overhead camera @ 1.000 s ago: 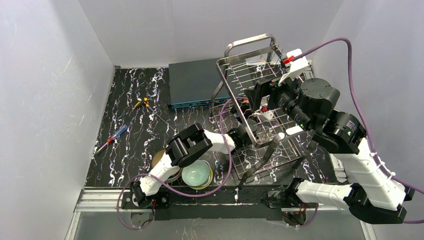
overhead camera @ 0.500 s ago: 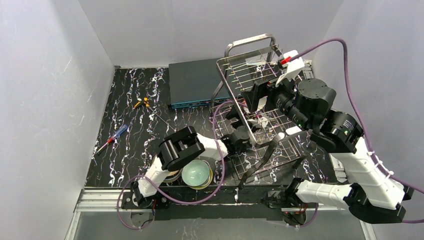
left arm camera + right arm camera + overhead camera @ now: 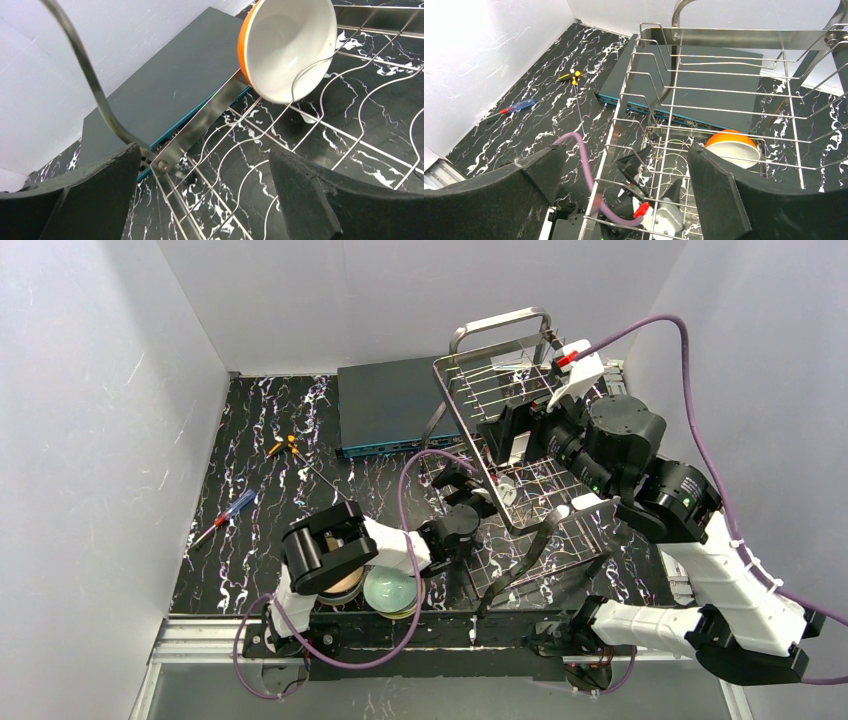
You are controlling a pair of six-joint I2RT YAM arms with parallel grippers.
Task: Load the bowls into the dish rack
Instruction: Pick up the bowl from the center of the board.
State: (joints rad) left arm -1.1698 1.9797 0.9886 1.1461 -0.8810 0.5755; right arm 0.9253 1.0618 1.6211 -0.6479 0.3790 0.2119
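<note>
A white bowl with an orange outside (image 3: 290,47) stands on edge between the tines of the steel dish rack (image 3: 210,107); in the right wrist view that bowl (image 3: 731,147) sits at the far right of the rack (image 3: 724,37). My left gripper (image 3: 204,150) is open and empty, low over the rack's wire floor near its end handle. My right gripper (image 3: 626,149) is open and empty above the rack (image 3: 495,370). From overhead, a pale green bowl (image 3: 390,588) tops a stack at the near edge, beside a beige bowl (image 3: 342,587) partly under the left arm.
A flat dark-teal box (image 3: 390,405) lies behind the rack. A blue-and-red screwdriver (image 3: 225,517) and a small yellow tool (image 3: 285,447) lie on the black marbled table at the left. A purple cable (image 3: 581,150) loops beside the rack's near-left corner.
The left arm has drawn back toward the near left, its gripper sliding away from the orange-and-white bowl. The right gripper has shifted slightly left above the rack. Both stay open.
</note>
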